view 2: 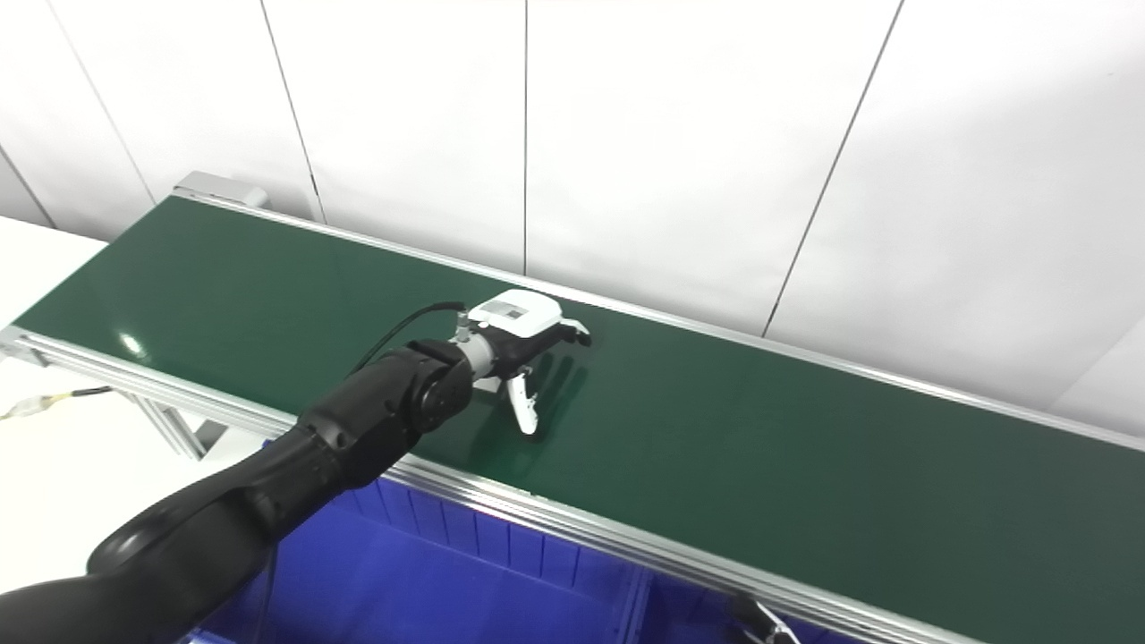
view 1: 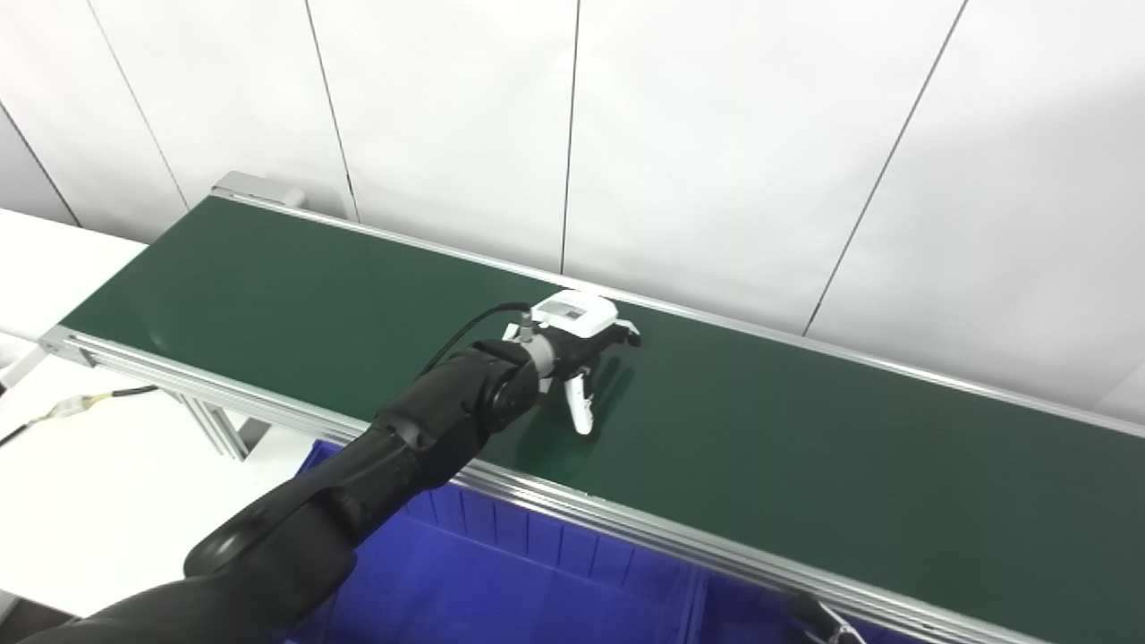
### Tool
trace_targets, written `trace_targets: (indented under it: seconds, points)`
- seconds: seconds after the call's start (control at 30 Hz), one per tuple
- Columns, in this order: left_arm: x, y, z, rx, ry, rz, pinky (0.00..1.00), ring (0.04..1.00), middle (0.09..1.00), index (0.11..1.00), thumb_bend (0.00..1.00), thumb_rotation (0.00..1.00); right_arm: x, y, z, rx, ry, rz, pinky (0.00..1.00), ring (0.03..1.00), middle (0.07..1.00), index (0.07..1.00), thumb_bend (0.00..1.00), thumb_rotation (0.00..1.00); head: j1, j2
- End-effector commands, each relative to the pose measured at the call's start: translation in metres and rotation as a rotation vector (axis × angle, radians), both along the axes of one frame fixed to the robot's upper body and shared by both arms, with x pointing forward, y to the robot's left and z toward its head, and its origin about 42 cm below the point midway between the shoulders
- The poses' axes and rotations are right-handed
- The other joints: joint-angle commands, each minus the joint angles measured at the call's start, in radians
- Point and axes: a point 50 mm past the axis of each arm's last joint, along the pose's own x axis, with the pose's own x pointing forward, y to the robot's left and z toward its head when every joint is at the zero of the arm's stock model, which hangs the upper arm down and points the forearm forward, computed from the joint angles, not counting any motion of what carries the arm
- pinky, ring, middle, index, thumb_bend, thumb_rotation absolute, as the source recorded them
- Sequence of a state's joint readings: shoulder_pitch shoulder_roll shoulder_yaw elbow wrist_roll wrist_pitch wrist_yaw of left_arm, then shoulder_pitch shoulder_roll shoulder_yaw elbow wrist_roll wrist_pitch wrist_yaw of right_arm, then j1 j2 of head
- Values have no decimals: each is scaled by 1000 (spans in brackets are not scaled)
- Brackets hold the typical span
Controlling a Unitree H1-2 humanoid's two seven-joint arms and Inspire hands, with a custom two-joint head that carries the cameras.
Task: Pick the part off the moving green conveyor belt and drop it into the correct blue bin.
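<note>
Part location cannot be told: none is seen on the conveyor belt [view 1: 805,465]. Over the belt's middle, the left hand [view 1: 581,344] is spread, grasping nothing. A late reach could miss; the blue bin [view 1: 537,572] lies below the belt's near edge.

A white panelled wall [view 1: 716,134], divided by thin dark vertical seams, fills the field from 10 through 2 o'clock. A white table [view 1: 98,483] lies at 8 to 9 o'clock. On it, at 9 o'clock, rests a dark cable [view 1: 125,394] joined to a pale connector with yellowish leads [view 1: 67,409], running toward the left edge, with a slim aluminium support leg [view 1: 215,429] standing just to its right.
</note>
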State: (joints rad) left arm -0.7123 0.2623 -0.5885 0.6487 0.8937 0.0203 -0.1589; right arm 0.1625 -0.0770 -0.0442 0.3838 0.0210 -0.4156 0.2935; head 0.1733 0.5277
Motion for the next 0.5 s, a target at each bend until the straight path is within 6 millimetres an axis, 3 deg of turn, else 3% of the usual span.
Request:
trace_targets:
  seconds: [0.0,0.47]
  points:
    - [17,-2,30,25,-126,-29,726,821,853,830,1000,115,5,4,11,0,-86,0,740,791,846,810,1000,420,-4,-2]
    - [14,-1,27,-56,-344,-129,838,864,872,840,1000,144,6,11,8,-1,-76,-7,730,789,845,802,1000,436,-26,-18]
